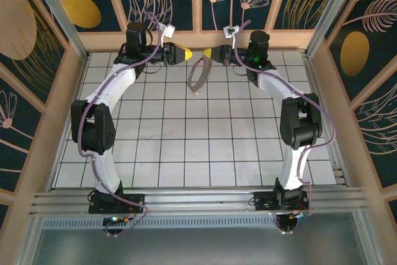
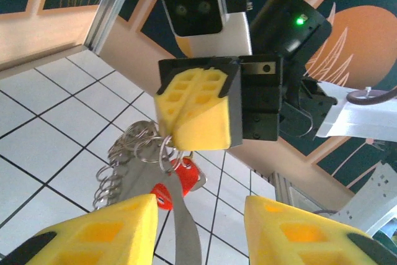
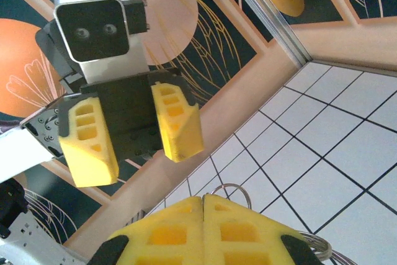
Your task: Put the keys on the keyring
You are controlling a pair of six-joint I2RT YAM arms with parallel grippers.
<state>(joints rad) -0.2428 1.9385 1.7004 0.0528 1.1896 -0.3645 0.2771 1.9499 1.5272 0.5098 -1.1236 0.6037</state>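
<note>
The right gripper (image 2: 183, 142) is pressed shut on the keyring (image 2: 113, 175), pinching the small wire loops at its top, so the ridged loop hangs below the tips over the white tiled table (image 1: 186, 147). A key (image 2: 185, 170) with a red head dangles just under the pinch, beside the loop. Facing it and close in, the left gripper (image 2: 198, 208) has its jaws apart, with a silver metal strip (image 2: 185, 237) running down between them.

right gripper (image 2: 177, 139) pinching keyring (image 2: 111, 175), red key (image 2: 162, 195) dangling
</note>
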